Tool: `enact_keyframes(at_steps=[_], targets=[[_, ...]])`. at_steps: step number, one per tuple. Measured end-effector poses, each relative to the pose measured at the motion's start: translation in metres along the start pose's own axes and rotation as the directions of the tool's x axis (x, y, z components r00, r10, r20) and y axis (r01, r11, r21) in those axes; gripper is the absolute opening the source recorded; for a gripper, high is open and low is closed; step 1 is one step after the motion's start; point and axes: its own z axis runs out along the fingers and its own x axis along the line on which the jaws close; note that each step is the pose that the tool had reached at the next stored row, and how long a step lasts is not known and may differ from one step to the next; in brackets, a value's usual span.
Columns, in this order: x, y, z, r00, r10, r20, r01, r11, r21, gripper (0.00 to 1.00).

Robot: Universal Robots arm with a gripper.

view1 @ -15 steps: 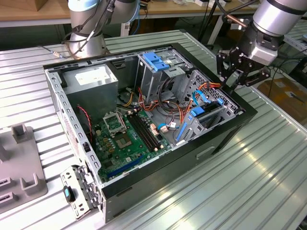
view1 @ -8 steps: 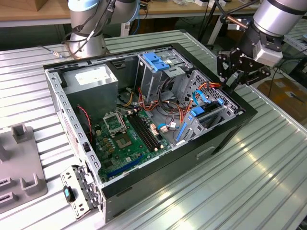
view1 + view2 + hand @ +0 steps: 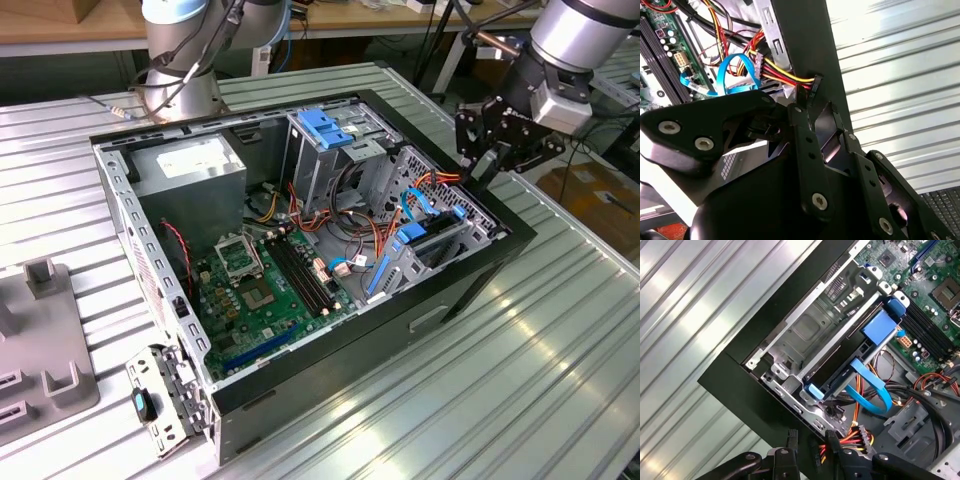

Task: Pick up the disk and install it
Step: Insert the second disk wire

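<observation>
the gripper point(image 3: 479, 168) is positioned at the rim of the computer case point(image 3: 470, 290), on the exterior view's right, above the corner where the drive bay point(image 3: 812, 332) is mounted. in the first wrist view its fingers point(image 3: 790, 440) are set a narrow way apart, and a black power connector point(image 3: 815, 454) with red and yellow wires is located between them. contact between the fingers and the connector cannot be confirmed.

the disk point(image 3: 878, 329) is seated edge-on in the drive bay, well apart from the fingertips, with its blue side rails showing at both ends of the slot. a blue data cable point(image 3: 875, 395) is looped just beside the bay, between the disk and the connector.

open room is limited: the bay wall is bounded on one side by the black case edge, and on the other by the motherboard point(image 3: 270, 285) and the cable bundles. outside the case edge, the ribbed metal table point(image 3: 540, 360) is unobstructed. the tall cage with the blue top point(image 3: 325, 130) stands deeper in the case, near the grey power supply point(image 3: 195, 165).
</observation>
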Motion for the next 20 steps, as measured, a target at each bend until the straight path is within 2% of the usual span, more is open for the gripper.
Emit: enact_keyframes(at_steps=[3, 4, 12, 13, 20], targets=[[-0.0018, -0.0047, 0.0004, 0.9999, -0.012, 0.0009, 0.012, 0.9999, -0.0001, 0.36], [-0.0034, -0.0084, 0.0007, 0.9998, -0.021, 0.0016, 0.021, 0.9998, -0.0001, 0.36], [-0.0037, -0.0087, 0.0007, 0.9998, -0.021, 0.0016, 0.021, 0.9998, -0.0002, 0.35], [-0.0038, -0.0087, 0.0007, 0.9998, -0.021, 0.0016, 0.021, 0.9998, -0.0002, 0.27], [-0.0040, -0.0099, 0.0007, 0.9998, -0.021, 0.0016, 0.021, 0.9998, -0.0004, 0.27]])
